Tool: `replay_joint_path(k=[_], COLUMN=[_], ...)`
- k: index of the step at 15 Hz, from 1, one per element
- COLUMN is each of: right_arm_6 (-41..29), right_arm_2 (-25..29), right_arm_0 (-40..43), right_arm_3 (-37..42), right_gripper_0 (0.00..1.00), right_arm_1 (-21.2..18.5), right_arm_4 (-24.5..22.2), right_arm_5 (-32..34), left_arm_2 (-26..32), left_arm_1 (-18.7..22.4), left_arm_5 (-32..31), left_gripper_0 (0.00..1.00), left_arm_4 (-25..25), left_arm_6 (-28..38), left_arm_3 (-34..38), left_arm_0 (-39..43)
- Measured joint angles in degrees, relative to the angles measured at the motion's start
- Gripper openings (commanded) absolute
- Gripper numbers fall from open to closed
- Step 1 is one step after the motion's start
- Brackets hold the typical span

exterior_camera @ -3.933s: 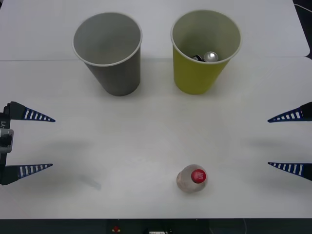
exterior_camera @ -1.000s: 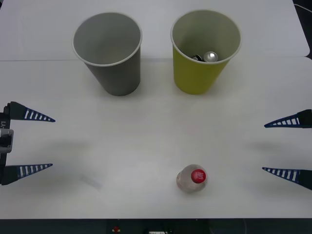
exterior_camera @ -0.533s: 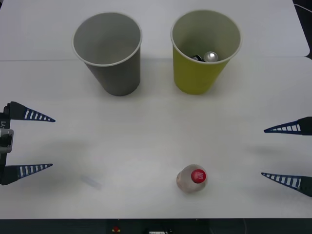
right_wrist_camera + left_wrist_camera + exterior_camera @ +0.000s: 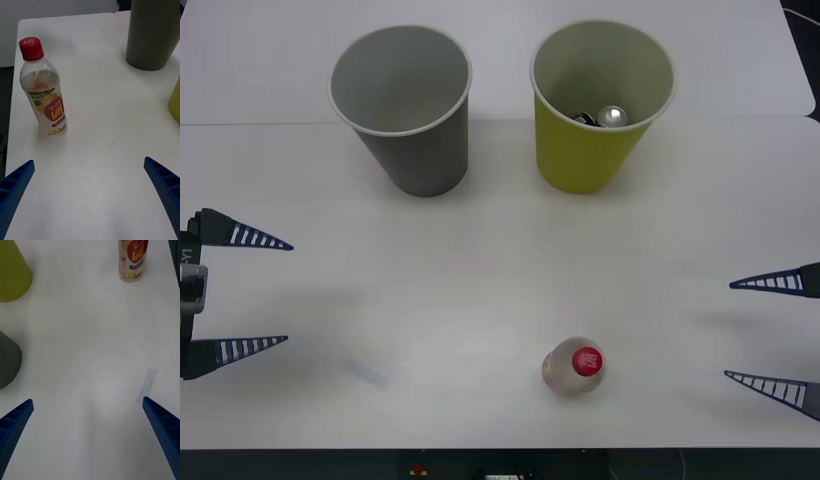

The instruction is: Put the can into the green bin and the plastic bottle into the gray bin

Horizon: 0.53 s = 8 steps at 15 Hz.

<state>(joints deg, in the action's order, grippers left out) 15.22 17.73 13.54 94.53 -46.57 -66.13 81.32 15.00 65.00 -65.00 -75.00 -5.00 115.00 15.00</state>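
White tabletop (image 4: 480, 270) is carrying everything. Can (image 4: 612, 116) is already sitting inside the green bin (image 4: 595, 150), upper right of the front frame, so that half looks done. Gray bin (image 4: 420, 150) is standing upper left, mouth unobstructed. Plastic bottle (image 4: 574, 365) is standing upright, lower center, close to the near table edge, so I'd approach from the side. Right gripper (image 4: 770, 335) is hanging at the right edge with fingers spread, holding nothing, and is facing the bottle across bare surface. Left gripper (image 4: 240, 292) is waiting at the left edge, also spread and unloaded.
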Motion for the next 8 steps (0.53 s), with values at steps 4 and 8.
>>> replay_joint_path(k=[4,8], right_arm_6=[6.12,10.28], right_arm_2=[-1.54,-3.02], right_arm_0=[-0.21,-0.38], right_arm_3=[-5.08,-8.88], right_gripper_0=[1.0,1.0], right_arm_1=[4.34,8.11], right_arm_4=[0.95,0.93], right_arm_5=[1.5,2.92], left_arm_2=[0.0,0.0], left_arm_1=[0.0,0.0], left_arm_5=[0.0,0.0], left_gripper_0=[1.0,1.0], left_arm_4=[0.0,0.0], left_arm_6=[0.0,0.0], left_arm_3=[0.0,0.0], left_arm_0=[0.0,0.0])
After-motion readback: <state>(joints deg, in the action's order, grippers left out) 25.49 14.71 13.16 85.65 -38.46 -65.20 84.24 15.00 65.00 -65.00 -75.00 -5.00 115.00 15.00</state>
